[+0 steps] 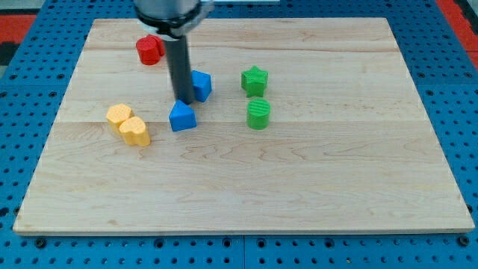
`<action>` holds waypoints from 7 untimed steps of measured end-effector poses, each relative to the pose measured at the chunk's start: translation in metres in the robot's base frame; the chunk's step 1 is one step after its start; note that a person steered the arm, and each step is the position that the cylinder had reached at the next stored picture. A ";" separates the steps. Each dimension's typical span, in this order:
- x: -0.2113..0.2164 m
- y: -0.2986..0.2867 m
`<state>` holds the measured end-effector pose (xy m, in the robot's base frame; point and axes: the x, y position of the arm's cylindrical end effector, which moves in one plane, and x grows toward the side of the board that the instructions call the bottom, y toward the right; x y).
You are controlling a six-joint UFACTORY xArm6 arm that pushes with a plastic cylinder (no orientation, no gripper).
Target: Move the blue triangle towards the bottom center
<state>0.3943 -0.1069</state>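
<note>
Bare pale wooden board (246, 194) | blue triangular block (182, 117) sits mid-left | rod's tip (184, 100) touches its top edge; no gripper fitted | push straight down-view, veering slightly right, staying centred.

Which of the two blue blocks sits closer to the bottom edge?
The blue triangle, just below my tip; the other blue block lies higher, to the tip's right.

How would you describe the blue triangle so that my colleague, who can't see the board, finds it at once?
Start at the wooden board and find my tip. The blue triangle sits just below it. Unlike the other blue block, up and to the view's right, it has a peaked top.
</note>
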 end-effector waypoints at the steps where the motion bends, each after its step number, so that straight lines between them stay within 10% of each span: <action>1: 0.012 -0.023; 3: 0.071 0.027; 7: 0.034 0.057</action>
<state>0.4283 -0.0495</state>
